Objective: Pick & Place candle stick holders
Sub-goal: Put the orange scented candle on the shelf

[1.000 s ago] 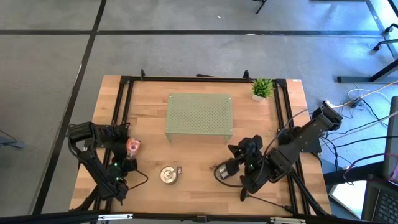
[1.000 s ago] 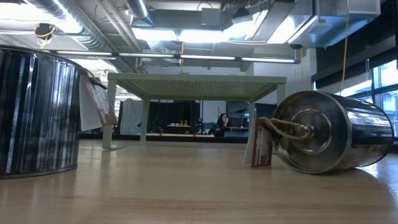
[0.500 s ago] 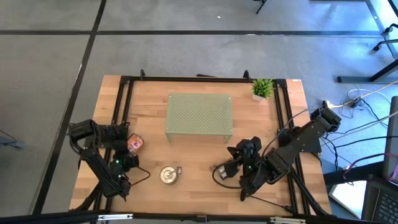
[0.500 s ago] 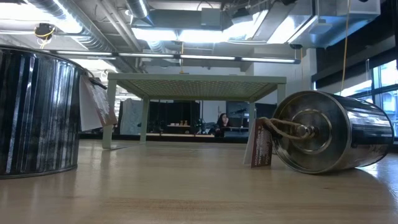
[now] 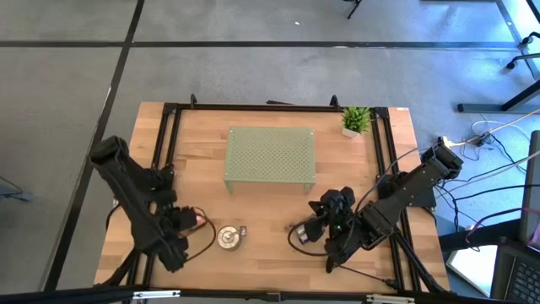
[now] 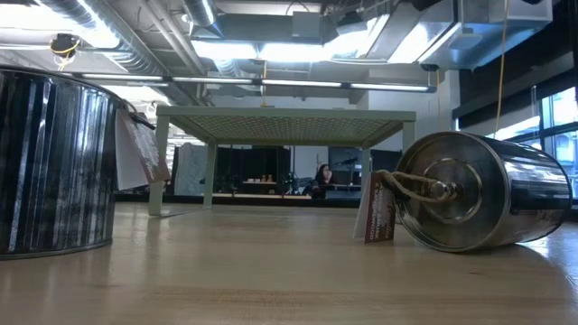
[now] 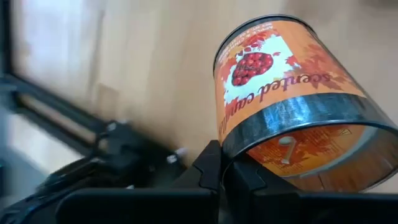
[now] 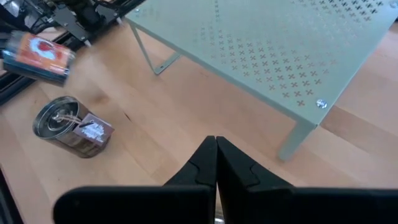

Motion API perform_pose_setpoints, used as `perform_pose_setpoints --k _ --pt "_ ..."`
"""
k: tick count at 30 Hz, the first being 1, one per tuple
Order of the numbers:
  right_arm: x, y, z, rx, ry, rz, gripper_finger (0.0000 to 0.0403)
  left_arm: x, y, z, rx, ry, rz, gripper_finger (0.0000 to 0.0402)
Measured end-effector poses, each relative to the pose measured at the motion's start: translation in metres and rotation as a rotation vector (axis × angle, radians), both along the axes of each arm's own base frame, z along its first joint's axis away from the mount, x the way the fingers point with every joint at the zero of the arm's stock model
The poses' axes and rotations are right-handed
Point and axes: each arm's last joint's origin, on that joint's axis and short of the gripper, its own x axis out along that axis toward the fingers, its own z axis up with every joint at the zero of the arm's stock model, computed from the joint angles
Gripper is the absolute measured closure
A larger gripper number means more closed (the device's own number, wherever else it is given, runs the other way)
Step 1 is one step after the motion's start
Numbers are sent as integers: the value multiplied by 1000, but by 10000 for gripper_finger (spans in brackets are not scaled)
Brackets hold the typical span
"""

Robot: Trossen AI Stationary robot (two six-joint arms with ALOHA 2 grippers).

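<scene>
The candle stick holders are the tin cans. An orange tin can [image 7: 286, 93] labelled as a scented candle hangs tilted over the table's near left [image 5: 194, 220], with my left gripper [image 7: 221, 169] shut on it. A silver tin can [image 5: 228, 237] with a paper tag stands upright on its base just to the right of it. The low view shows a second silver can [image 6: 470, 190] lying on its side. My right gripper [image 8: 216, 146] is shut and holds nothing, hovering over the near right [image 5: 315, 221]. My left gripper pinches the orange can's wall at the rim of its open end [image 7: 229, 148], one finger inside and one outside. The can is clear of the wood and tilted, its closed end pointing away from the fingers.
A pale green perforated metal stand [image 5: 270, 158] on four legs fills the table's far middle. A small potted plant [image 5: 355, 120] sits at the far right corner. Black frame rails [image 5: 165, 143] run along the table's sides. Bare wood lies between the stand and the cans.
My left arm has swung toward the table's near edge and the silver can, carrying the orange can with it. The can has left its spot farther back on the left and now hangs tilted beside the silver can. The right arm has kept still.
</scene>
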Motion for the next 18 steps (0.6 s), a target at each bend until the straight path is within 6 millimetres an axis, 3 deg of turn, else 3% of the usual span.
perform_pose_setpoints --k 7,12,18 --pt "0 0 -1 50 35 12 399 -3 28 30 -225 65 121 401" --pt "2 2 -1 104 48 26 399 -2 53 48 -325 21 268 401" --pt "5 6 6 189 46 53 399 4 85 85 -456 -131 444 401"
